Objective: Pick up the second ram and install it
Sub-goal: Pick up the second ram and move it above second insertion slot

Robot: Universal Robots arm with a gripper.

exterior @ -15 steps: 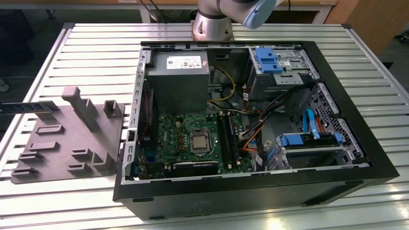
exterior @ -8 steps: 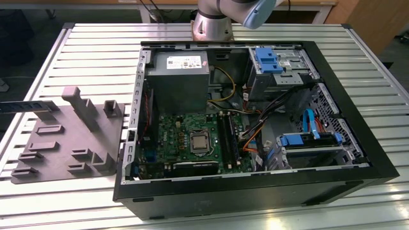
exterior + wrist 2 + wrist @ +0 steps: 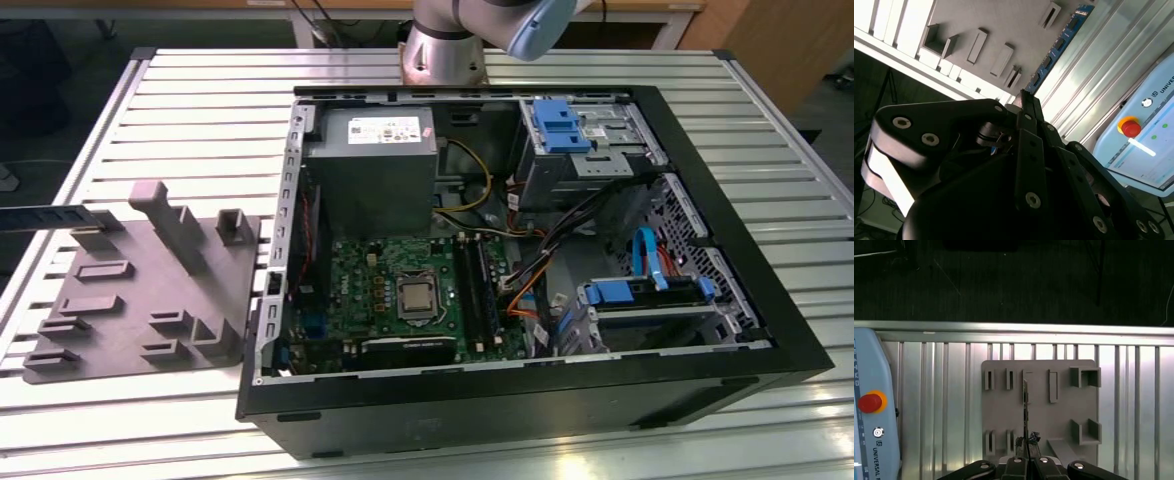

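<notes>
Pick approx done: black gripper point(image 3: 1023, 98) jaws narrow, clamped on end of long dark blue-green RAM stick w/ black chips point(image 3: 1056, 47), running to upper right of second wrist view (over grey slotted holder plate point(image 3: 1004, 20)). Install into open black PC case point(image 3: 534, 400) not done.

We had bare table point(image 3: 200, 90) open beside the grey fixture point(image 3: 1064, 410), yet its upright holders point(image 3: 1085, 377) stood near the second ram point(image 3: 1025, 395) pinched in the gripper point(image 3: 1027, 441). Inside the case point(image 3: 534, 395), cables point(image 3: 534, 265) and power supply point(image 3: 367, 170) crowded the slots point(image 3: 474, 290).

PC case point(image 3: 507, 400) open | grey fixture plate point(image 3: 127, 300) (beside it) | slatted table point(image 3: 200, 100)
</notes>
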